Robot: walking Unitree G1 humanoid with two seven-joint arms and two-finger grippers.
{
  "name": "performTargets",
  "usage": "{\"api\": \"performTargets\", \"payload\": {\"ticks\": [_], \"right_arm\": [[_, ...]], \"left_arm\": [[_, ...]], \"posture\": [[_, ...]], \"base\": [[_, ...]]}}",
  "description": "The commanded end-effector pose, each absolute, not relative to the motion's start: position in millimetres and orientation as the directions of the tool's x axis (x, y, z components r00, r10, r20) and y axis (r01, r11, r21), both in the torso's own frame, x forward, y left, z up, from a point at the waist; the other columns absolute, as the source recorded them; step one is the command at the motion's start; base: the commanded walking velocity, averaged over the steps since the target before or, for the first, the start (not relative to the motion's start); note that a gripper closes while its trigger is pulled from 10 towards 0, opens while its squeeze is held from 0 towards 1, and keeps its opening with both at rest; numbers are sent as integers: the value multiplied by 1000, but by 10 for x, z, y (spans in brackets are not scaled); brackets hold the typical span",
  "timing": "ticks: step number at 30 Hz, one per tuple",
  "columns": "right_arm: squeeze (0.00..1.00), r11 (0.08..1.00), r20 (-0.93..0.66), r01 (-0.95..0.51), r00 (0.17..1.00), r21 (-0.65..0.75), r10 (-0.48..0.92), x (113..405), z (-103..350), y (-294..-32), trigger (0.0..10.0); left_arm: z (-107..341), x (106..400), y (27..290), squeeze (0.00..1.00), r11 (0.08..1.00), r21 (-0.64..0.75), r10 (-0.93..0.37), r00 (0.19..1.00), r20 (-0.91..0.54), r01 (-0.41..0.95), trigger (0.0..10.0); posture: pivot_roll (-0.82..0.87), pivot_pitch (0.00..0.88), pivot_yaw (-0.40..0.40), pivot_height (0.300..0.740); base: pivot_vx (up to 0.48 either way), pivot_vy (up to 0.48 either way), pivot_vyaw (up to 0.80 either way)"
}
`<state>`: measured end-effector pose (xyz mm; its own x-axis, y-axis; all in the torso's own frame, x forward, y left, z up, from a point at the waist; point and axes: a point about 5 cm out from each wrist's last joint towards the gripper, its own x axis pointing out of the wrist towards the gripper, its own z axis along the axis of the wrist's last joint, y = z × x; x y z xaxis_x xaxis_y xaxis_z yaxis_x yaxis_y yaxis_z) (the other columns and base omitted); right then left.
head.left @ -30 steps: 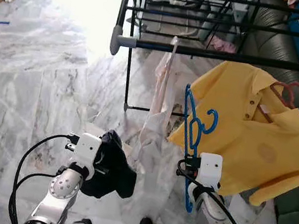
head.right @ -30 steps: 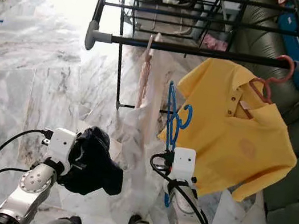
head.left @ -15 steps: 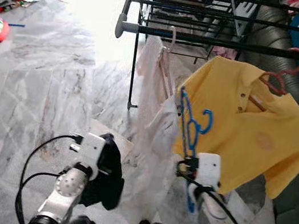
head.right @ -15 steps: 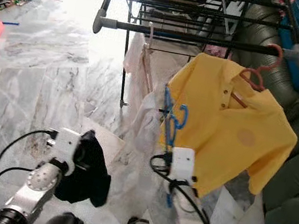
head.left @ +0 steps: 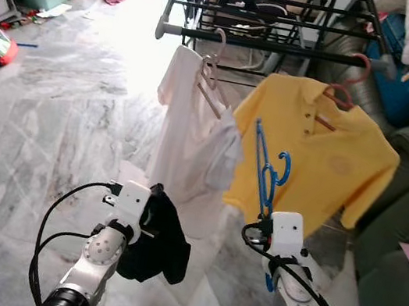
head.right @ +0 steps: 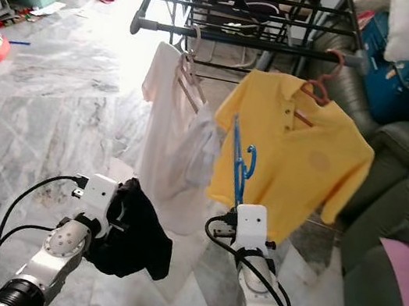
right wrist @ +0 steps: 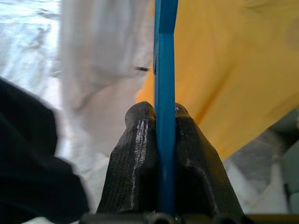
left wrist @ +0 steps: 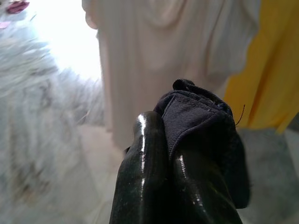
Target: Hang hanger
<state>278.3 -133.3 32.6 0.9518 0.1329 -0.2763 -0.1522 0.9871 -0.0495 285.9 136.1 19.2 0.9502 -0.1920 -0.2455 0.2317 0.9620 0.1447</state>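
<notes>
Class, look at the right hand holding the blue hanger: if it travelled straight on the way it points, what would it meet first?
Probably the yellow shirt hanging just beyond the right hand and its blue hanger; the white garment hangs beside that line, though depth is unclear.

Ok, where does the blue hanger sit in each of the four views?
Left eye view: blue hanger right of centre, in front of the yellow shirt.
Right eye view: centre, above the right gripper.
Left wrist view: not in it; yellow shirt at the edge.
Right wrist view: vertical bar clamped between the jaws.
Shared landmark: the yellow shirt.
</notes>
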Motion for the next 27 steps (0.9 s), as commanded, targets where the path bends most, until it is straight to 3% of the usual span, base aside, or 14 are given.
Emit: {"api": "performTargets", "payload": {"ticks": [1,10,22,27], "right_arm": [[0,985,-257,-167,954,-31,154,2787,345,-1283,10000],[0,967,-230,-252,943,-21,241,2781,399,-1154,10000],[0,954,-200,-298,937,-25,287,2792,488,-1076,10000],[0,949,-195,-313,934,-37,300,2787,507,-1062,10000]], "left_arm": [[201,2865,1405,0,963,162,-174,956,-235,215,10000],[208,2896,1424,0,966,165,-158,959,-234,199,10000],[246,2924,1478,0,976,158,-115,970,-213,151,10000],[292,2972,1493,0,977,169,-99,975,-198,133,10000]], "posture": [[-97,79,0,740],[-98,85,6,740],[-98,121,10,740],[-96,135,10,740]], "base": [[-281,0,0],[-280,0,0],[0,0,0],[0,0,655]]}}
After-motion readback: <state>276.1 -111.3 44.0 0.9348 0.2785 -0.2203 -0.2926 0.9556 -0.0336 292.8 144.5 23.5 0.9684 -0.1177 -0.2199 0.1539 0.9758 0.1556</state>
